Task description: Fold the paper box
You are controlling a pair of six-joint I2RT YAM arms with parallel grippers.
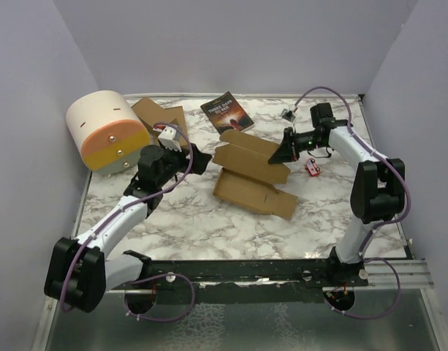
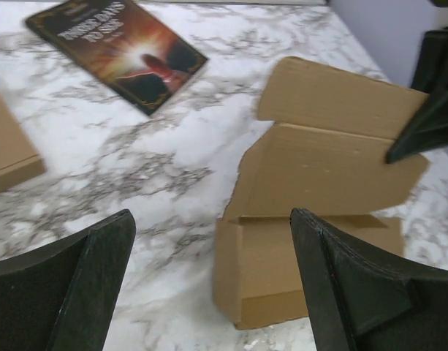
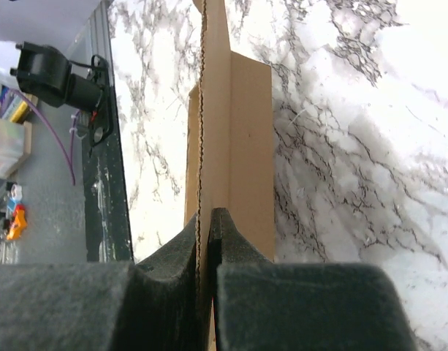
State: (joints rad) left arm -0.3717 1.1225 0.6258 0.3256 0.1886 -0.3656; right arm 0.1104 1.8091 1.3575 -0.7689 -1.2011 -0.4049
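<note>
My left tool (image 2: 210, 216) wide | right tool (image 3: 204, 218) pinching paper box (image 1: 253, 191) flap | book (image 2: 118, 47) cover: "THREE DAYS TO SEE"

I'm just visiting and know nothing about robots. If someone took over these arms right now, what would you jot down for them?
Left gripper: open, nothing in it, facing the left end of the paper box.
Right gripper: shut on a thin cardboard panel at the box's right end.
Box: mid-table, between the two arms.
Done: partly formed, with a side wall up and the lid panel open.
Left: probably folding in the remaining flaps and closing the lid.
</note>
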